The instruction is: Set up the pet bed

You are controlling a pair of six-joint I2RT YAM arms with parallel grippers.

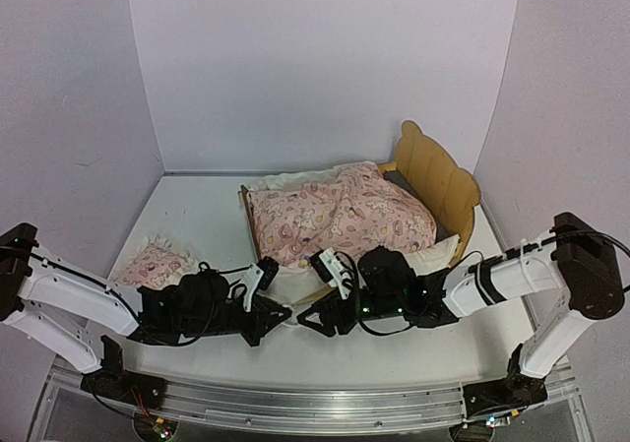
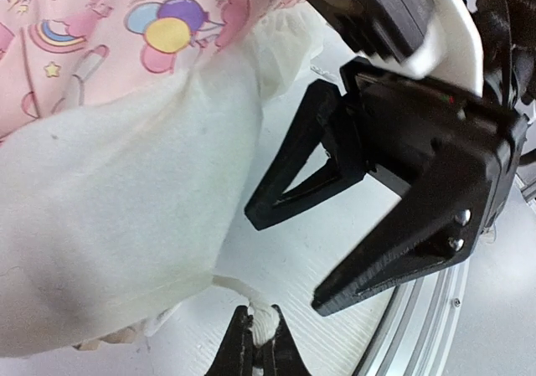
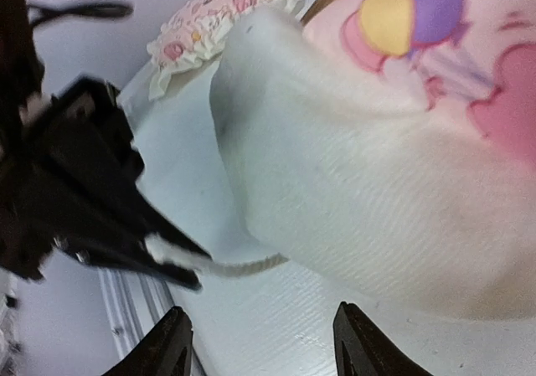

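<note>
Pet bed (image 1: pixel 440 178) stands mid-bench (image 1: pixel 197 211), wavy headboard at its right end. Frame and mattress mostly hidden under the pink blanket (image 1: pixel 345 216); white ruffle spills over bed's near rail. Left gripper (image 1: pixel 281 316) just off bed's near side: jaws closed, pinching a thin white strand of the blanket edge. Right gripper (image 1: pixel 307 321) next to it, jaws spread, holding nothing. Small pillow (image 1: pixel 153 263) left of bed, apart. Wrist views: bed almost wholly covered by blanket, strand's far end blurred.
</note>
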